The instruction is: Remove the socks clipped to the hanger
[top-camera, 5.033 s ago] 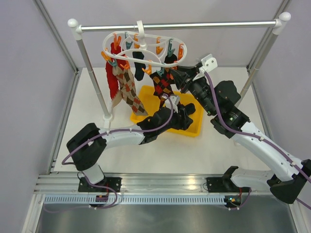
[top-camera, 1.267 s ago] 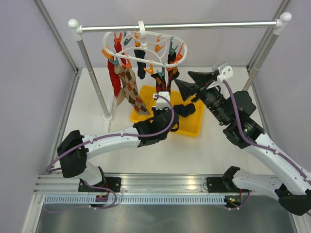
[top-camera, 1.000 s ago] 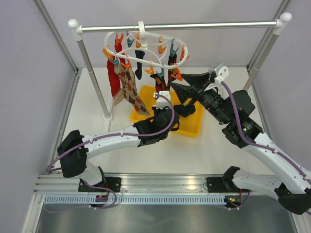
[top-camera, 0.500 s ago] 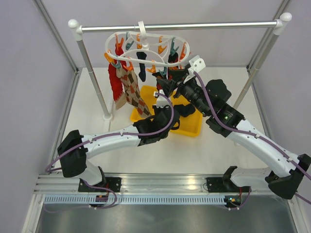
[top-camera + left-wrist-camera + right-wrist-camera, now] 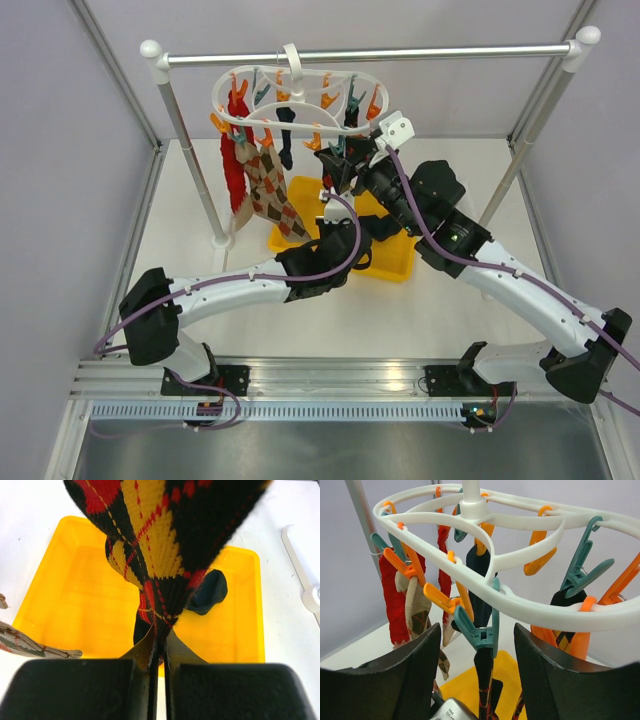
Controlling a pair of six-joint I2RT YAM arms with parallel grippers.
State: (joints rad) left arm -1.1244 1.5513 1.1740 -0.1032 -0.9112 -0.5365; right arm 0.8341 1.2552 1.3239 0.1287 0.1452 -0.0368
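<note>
**Left jaws pinch a hanging argyle sock; right jaws stand apart at its peg**

The hanger (image 5: pixel 472 507) hangs by its hook from the silver rail (image 5: pixel 450 48), left of the rail's middle and above the far part of the bench (image 5: pixel 175 230). Socks (image 5: pixel 262 180) hang from its pegs. A red sock (image 5: pixel 232 175) and a beige-and-brown argyle sock (image 5: pixel 268 185) hang at its left end, and a dark navy sock (image 5: pixel 286 140) hangs nearer the middle. A black, red and yellow argyle sock (image 5: pixel 165 545) hangs from a teal peg (image 5: pixel 479 632) on the near side of the ring.

The left gripper (image 5: pixel 159 652) is below the hanger. Its jaws are together on the lower end of that argyle sock, with the fabric pinched between them.

The right gripper (image 5: pixel 477 650) is raised to the hanger's near side. Its jaws stand apart, one on each side of the teal peg. Whether either touches the peg cannot be told.

Under the hanger a yellow tray (image 5: pixel 60 605) sits on the bench toward the far edge. A dark sock (image 5: pixel 207 592) lies in the tray's right half.
</note>
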